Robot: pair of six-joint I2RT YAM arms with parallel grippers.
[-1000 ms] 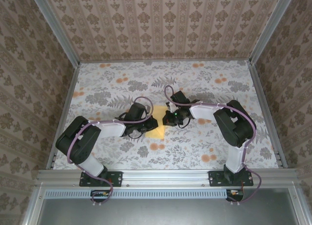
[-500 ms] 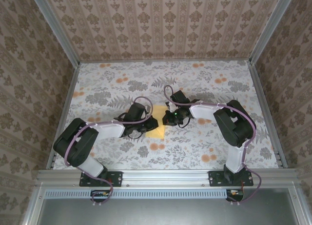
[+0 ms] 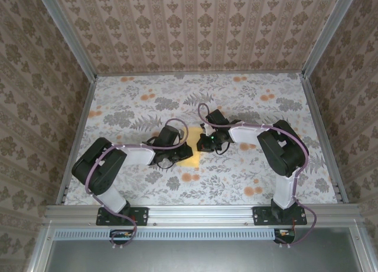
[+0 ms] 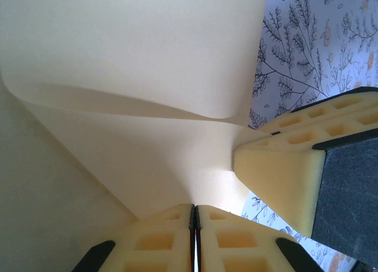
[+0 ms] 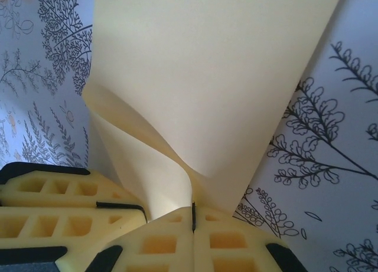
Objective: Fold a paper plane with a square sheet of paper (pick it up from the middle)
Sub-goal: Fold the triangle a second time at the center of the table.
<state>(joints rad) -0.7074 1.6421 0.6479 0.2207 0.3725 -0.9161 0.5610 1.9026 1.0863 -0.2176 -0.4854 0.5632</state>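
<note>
The yellow square sheet of paper [image 3: 192, 159] lies mid-table between both grippers, buckled upward into a curved fold. My left gripper [image 3: 182, 151] is shut on its left part. In the left wrist view the closed fingertips [image 4: 195, 208] pinch the sheet [image 4: 147, 77], which bows above them. My right gripper [image 3: 206, 144] is shut on the sheet's right part. In the right wrist view its jaws [image 5: 193, 210] meet on the curling paper [image 5: 224, 77]. Each wrist view shows the other gripper's foam fingers [image 4: 283, 166] [image 5: 59, 195] close by. The paper plane is out of view; the sheet has no dart shape.
The floral tablecloth [image 3: 248, 107] covers the table, with orange printed blotches [image 3: 190, 177] just in front of the paper. Metal rails [image 3: 319, 130] and patterned walls enclose the table on three sides. Both arms' elbows [image 3: 97, 163] [image 3: 283, 145] stand to the outer sides.
My left gripper has edged right toward the right gripper and its elbow has shifted. Less of the flat yellow sheet shows between the grippers. The right arm has barely moved.
</note>
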